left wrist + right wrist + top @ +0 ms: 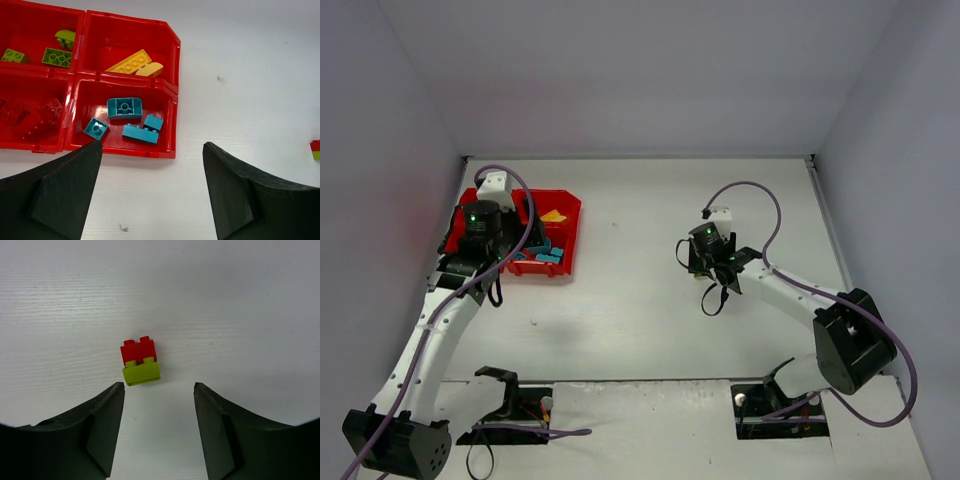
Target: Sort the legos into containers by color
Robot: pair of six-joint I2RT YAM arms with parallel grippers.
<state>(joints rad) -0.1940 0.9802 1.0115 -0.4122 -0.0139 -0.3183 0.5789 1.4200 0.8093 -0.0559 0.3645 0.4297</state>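
Note:
A glossy red tray (pixel 172 95) holds the containers, four square compartments. Lime green legos (pixel 56 57) lie in the far left one, yellow legos (pixel 131 62) in the far right, red legos (pixel 35 117) in the near left, and teal-blue legos (pixel 124 107) in the near right. My left gripper (pixel 151 145) is open and empty over the tray's near edge. A red lego (pixel 138 351) and a lime lego (pixel 142 372) lie together on the table. My right gripper (pixel 159 385) is open just short of them, with nothing between its fingers.
The tray (pixel 573 235) sits at the back left of the white table, with the left arm (pixel 480 225) over it. The right arm (pixel 715 255) reaches over the table's middle right. Grey walls enclose the table on three sides. The red and lime pair (pixel 315 149) shows at the left wrist view's right edge.

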